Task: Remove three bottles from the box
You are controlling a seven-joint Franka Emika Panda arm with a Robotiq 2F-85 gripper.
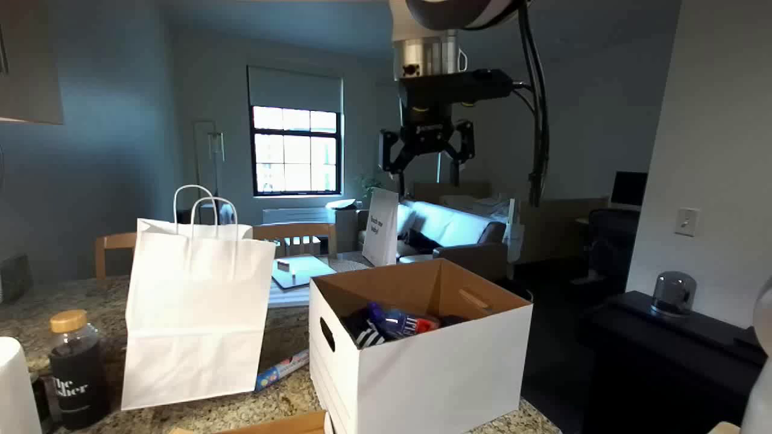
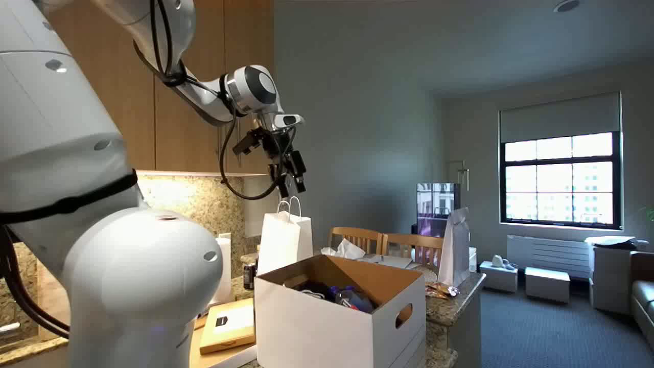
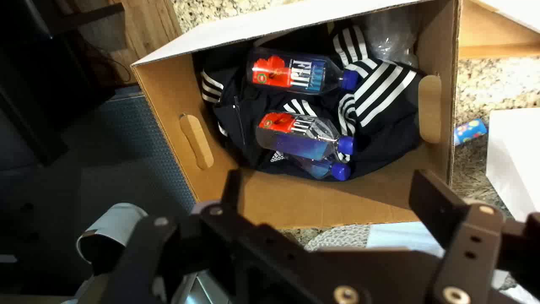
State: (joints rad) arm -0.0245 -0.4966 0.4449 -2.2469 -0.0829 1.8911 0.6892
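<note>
The white cardboard box (image 1: 443, 386) stands on the stone counter with its top open; it also shows in an exterior view (image 2: 311, 327) and the wrist view (image 3: 303, 202). Three clear bottles with blue caps lie inside on dark clothing. One bottle with a red flower label (image 3: 295, 71) lies apart. A second bottle (image 3: 295, 139) lies partly over a third bottle (image 3: 318, 166). In an exterior view a bottle (image 1: 398, 322) is partly visible over the rim. My gripper (image 1: 428, 178) is open and empty, high above the box; it also shows in an exterior view (image 2: 292, 188) and the wrist view (image 3: 327, 179).
Dark striped clothing (image 3: 384, 90) fills the box bottom. A tall white paper bag (image 1: 199, 313) with loop handles stands beside the box, with a colourful tube (image 1: 283, 369) between. Another white bag (image 1: 381, 228) stands behind. A wooden-lidded bottle (image 1: 75, 374) and flat brown box (image 2: 227, 327) are on the counter.
</note>
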